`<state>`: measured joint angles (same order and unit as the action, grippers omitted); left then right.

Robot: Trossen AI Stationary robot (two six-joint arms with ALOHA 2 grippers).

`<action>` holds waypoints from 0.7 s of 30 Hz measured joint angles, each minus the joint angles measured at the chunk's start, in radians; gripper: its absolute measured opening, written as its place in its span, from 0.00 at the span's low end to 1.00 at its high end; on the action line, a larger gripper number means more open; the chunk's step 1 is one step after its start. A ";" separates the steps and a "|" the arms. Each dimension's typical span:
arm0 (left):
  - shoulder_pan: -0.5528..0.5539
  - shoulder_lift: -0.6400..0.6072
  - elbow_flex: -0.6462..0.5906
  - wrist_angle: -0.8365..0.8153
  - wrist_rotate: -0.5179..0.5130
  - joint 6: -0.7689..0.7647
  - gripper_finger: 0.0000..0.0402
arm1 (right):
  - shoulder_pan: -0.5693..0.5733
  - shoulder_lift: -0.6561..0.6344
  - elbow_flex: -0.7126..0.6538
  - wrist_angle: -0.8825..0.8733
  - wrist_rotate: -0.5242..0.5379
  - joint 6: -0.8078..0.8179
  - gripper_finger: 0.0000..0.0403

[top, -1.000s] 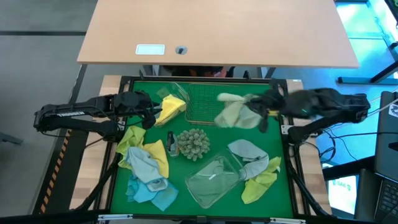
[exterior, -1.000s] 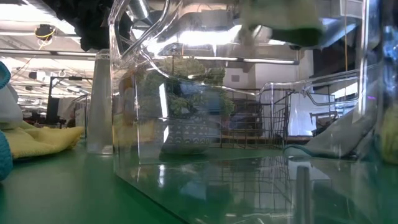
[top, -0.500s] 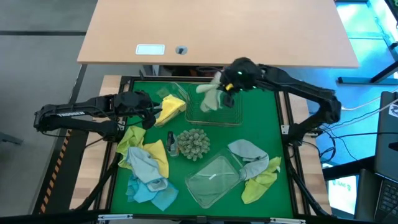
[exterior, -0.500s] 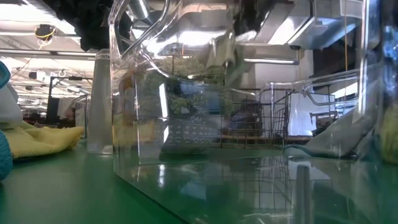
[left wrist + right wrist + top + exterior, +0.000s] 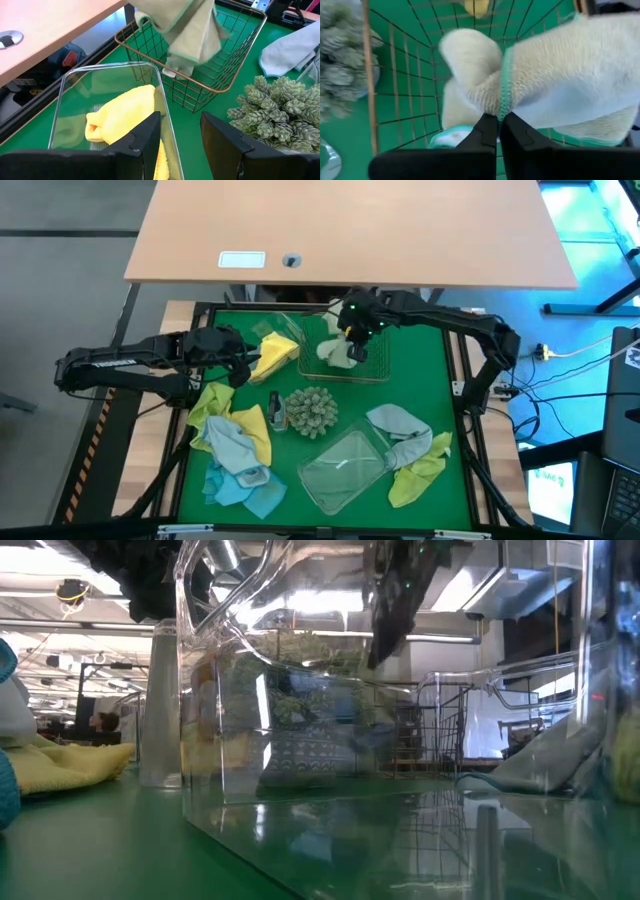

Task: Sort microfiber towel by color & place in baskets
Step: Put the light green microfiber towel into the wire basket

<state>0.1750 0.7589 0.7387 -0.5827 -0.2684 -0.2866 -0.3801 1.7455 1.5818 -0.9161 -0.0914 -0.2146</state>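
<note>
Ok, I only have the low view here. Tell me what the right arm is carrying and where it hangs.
Observer: The right end effector is shut on an off-white towel with green edging, above the wire-mesh basket.
Operator: Report whether that towel is in the basket yet.
Observer: Its lower end appears to hang inside the basket's walls. Its top is pinched between the fingers, not released.
Operator: Now give me the left arm.
Observer: The left end effector is open, hovering over a clear tub that holds a yellow towel.
</note>
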 joint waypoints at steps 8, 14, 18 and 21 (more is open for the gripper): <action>0.000 0.000 0.000 0.000 0.000 0.000 0.33 | 0.000 0.105 0.000 -0.002 0.000 0.000 0.01; 0.000 0.000 0.000 0.000 0.000 0.000 0.33 | 0.000 0.155 -0.001 -0.037 -0.098 0.007 0.01; 0.000 0.000 0.000 0.000 0.000 0.000 0.33 | 0.000 0.156 -0.001 -0.092 -0.266 -0.002 0.01; 0.000 0.000 0.000 0.000 0.000 0.000 0.33 | 0.001 0.151 -0.001 -0.138 -0.379 -0.018 0.01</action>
<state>0.1753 0.7589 0.7387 -0.5831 -0.2684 -0.2863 -0.3790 1.8968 1.5810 -1.0546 -0.4703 -0.2322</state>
